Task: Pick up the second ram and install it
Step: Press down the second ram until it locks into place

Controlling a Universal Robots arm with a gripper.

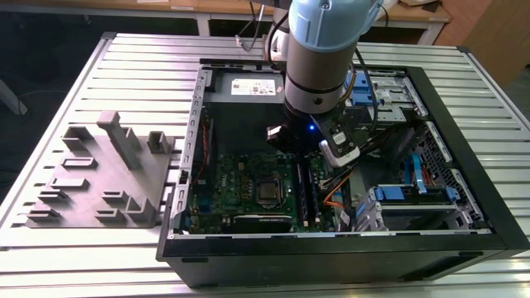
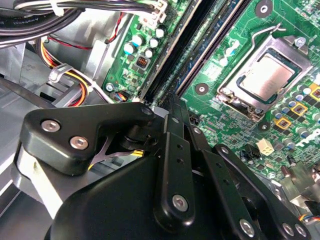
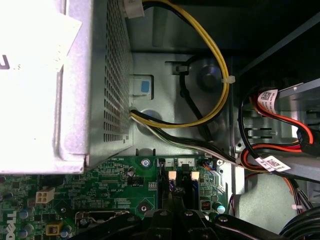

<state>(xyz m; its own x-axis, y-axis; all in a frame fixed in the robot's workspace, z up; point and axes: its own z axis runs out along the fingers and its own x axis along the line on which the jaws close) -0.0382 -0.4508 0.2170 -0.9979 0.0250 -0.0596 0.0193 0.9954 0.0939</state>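
The claw (image 2: pixel 170 97) is hanging low inside the open computer case (image 1: pixel 331 254), its tip pointing down at the far end of the two long black memory sockets (image 2: pixel 200 45). In the second wrist view its black linkage is crowding the foreground and the fingers are lying close alongside one another. They are pressed together and pinching nothing.

In the first wrist view the claw (image 3: pixel 176 214) is sitting directly over the socket ends, where two pale latches (image 3: pixel 172 175) are showing just beyond it. The second ram is not showing apart from the sockets and the claw. In the exterior view a dark narrow strip is standing along the sockets (image 1: pixel 305 186) under the arm, and whether that is a seated stick or the sockets alone cannot be told.

The sockets are running along the green motherboard (image 1: pixel 240 186), just beside the processor socket (image 2: pixel 265 75) with its metal retaining frame. The grey power supply (image 3: pixel 45 85) is sitting at the end of the case past the sockets. A yellow cable bundle (image 3: pixel 220 65) is looping out from its side across the case wall.

Toward the exterior view's right, a drive bay with blue fittings (image 1: pixel 414 192) is occupying the case corner, with red and black cables (image 3: pixel 280 120) trailing near it.

The case is lying on its side on the slatted metal counter (image 1: pixel 141 56). A grey moulded fixture block (image 1: pixel 99 180) is resting on the counter at the exterior view's left, just beside the case.
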